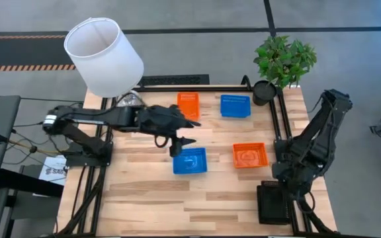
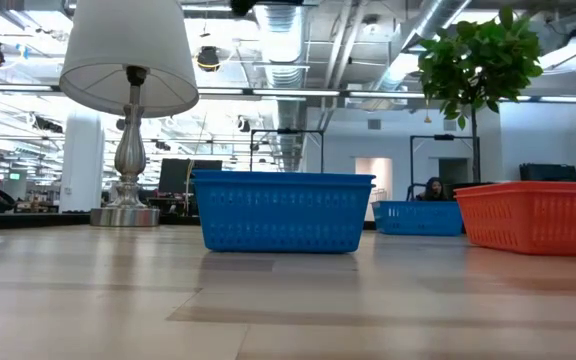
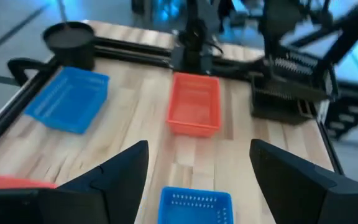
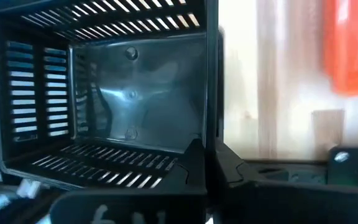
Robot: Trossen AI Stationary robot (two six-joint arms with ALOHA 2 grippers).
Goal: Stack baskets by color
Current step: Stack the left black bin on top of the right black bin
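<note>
Two blue baskets point(image 1: 190, 160) point(image 1: 235, 106) and two orange baskets point(image 1: 188, 106) point(image 1: 250, 155) rest on their bottoms on the wooden table. A black basket point(image 1: 273, 203) is at the near right corner. My left gripper point(image 1: 182, 145) hovers open well above the far left edge of the nearer blue basket point(image 3: 196, 205), touching nothing. My right gripper point(image 4: 209, 163) is shut on the black basket's wall. My right gripper pinches one side wall of the black basket at its rim point(image 4: 209, 134), one finger inside the basket and one outside. The fingers come from above, slanting down. Whether the basket is lifted or rests on the table, I cannot tell.
A white lamp point(image 1: 104, 56) stands at the far left corner and a plant in a black pot point(image 1: 264, 91) at the far right. A black metal frame point(image 1: 280, 119) runs along the table's edges. Bare wood lies along the near edge.
</note>
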